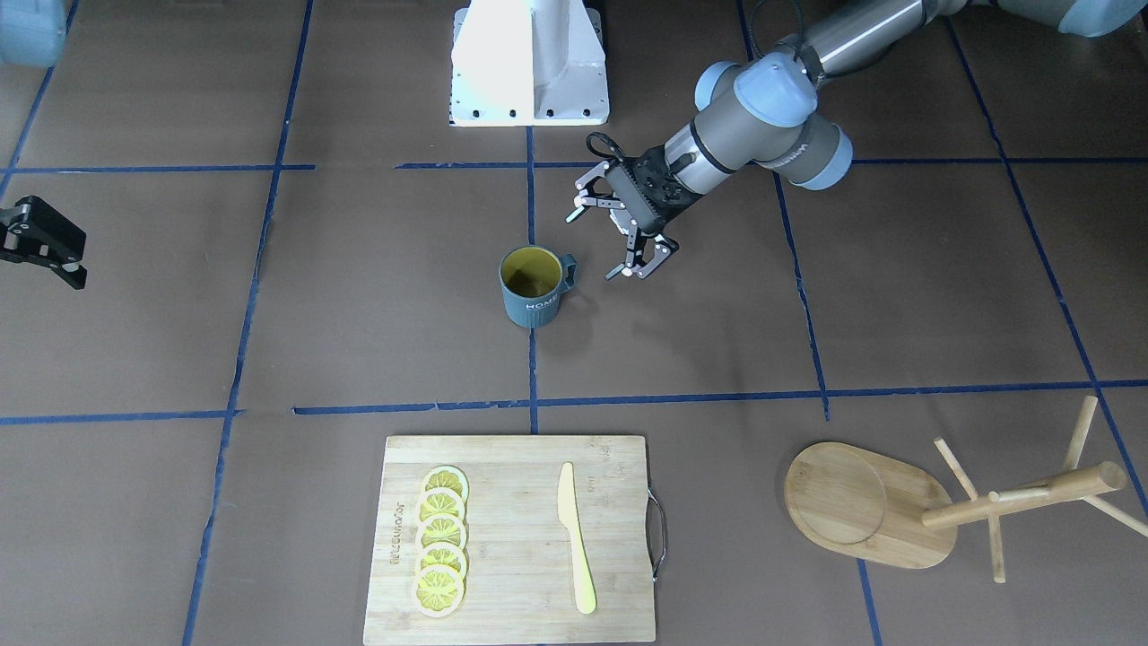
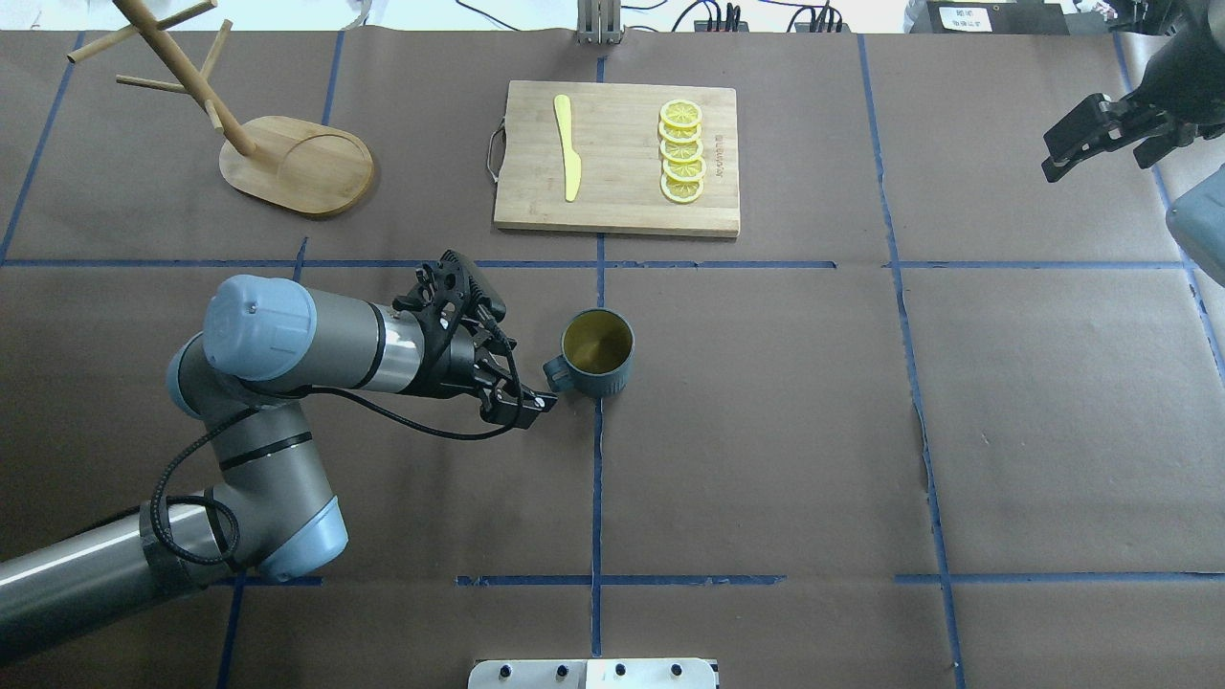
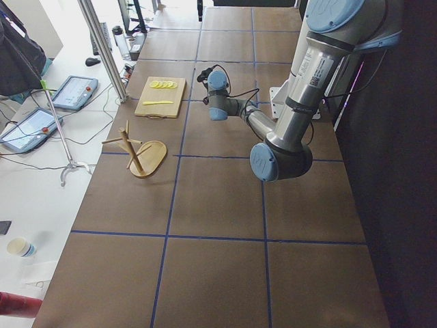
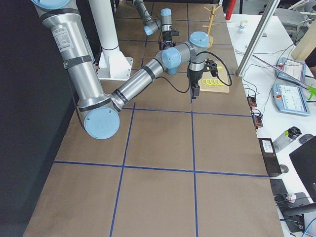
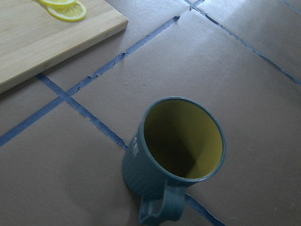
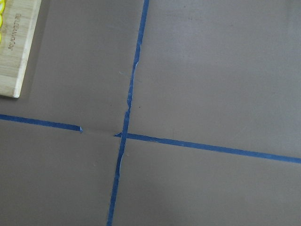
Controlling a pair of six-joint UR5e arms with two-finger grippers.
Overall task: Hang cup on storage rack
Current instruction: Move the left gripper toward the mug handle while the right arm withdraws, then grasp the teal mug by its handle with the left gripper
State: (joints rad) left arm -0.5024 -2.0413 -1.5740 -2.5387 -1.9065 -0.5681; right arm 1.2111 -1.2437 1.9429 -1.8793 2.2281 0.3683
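The dark blue-grey cup (image 1: pixel 534 296) with a yellow inside stands upright near the table's middle, on a blue tape line. It also shows in the overhead view (image 2: pixel 595 352) and the left wrist view (image 5: pixel 174 150). Its loop handle (image 2: pixel 558 373) points at my left gripper (image 2: pixel 522 359), which is open and empty and held low just beside the handle, apart from it (image 1: pixel 599 244). The bamboo storage rack (image 2: pixel 297 163) stands upright at the far left corner (image 1: pixel 861 507), with bare pegs. My right gripper (image 2: pixel 1081 144) looks open and empty, far off at the right edge (image 1: pixel 45 251).
A bamboo cutting board (image 2: pixel 617 158) with several lemon slices (image 2: pixel 681 151) and a yellow knife (image 2: pixel 567 144) lies at the far middle. Brown paper with blue tape lines (image 6: pixel 127 113) covers the table. The robot's white base (image 1: pixel 529 63) stands at the near edge.
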